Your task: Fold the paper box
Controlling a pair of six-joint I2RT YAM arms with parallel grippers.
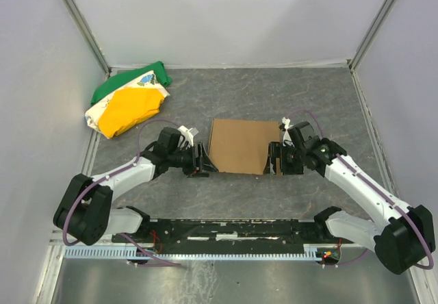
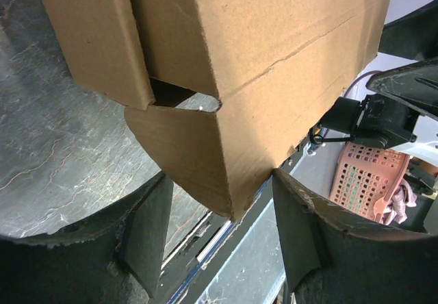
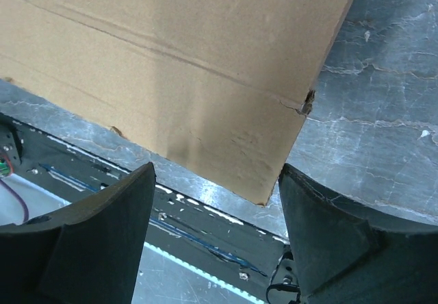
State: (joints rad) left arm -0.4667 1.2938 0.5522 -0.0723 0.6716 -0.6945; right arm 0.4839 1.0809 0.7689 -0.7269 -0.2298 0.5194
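Shows the plain brown paper box (image 1: 237, 145), creased and partly folded with flaps bent at 1 corner, lying mid-bench (image 1: 274, 92) between left claw (image 1: 202, 161) and right claw (image 1: 275, 160), both spread around its near corners.

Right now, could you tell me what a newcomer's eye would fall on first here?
The brown paper box at the centre of the table, with the left end effector and right end effector open at its near corners. Then the green, yellow and white cloth bundle in the far left corner.
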